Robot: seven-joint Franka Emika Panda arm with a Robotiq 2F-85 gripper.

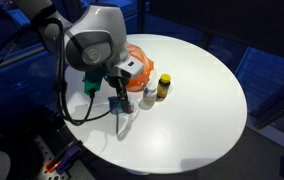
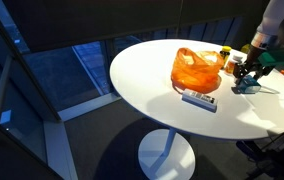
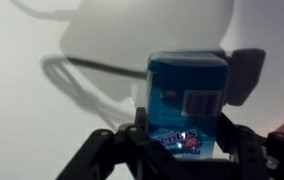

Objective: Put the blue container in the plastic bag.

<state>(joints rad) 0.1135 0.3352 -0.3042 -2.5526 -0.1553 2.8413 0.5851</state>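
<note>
Fingers: closed on the container — the two fingers press its side faces, and the gripper comes in from the bottom of the wrist view.
Container: blue and box-like, held in the fingers above the table. In an exterior view it shows only as a blue bit under the gripper. I cannot tell whether its far end touches the table.
Bag: orange plastic, slumped on the table, near the gripper but apart from it. In the second exterior view its crumpled mouth shows at the top.
Done: the grasp looks made (the fingers sit flush on both sides).
Left: nearly everything — lift, carry to the bag, find the opening, lower in, let go. I judge the task to be in its early part.
Long axis: in the wrist view it runs up the picture, flat along the table and across the way the gripper points. Since the gripper points down at the table, I judge the container to be lying on its side.
Facing: the face with the white barcode label is turned to the wrist camera, and the far end points sideways, along the table.
Nearby: a yellow bottle stands just beyond the gripper, and a flat box lies in front of the bag.
</note>
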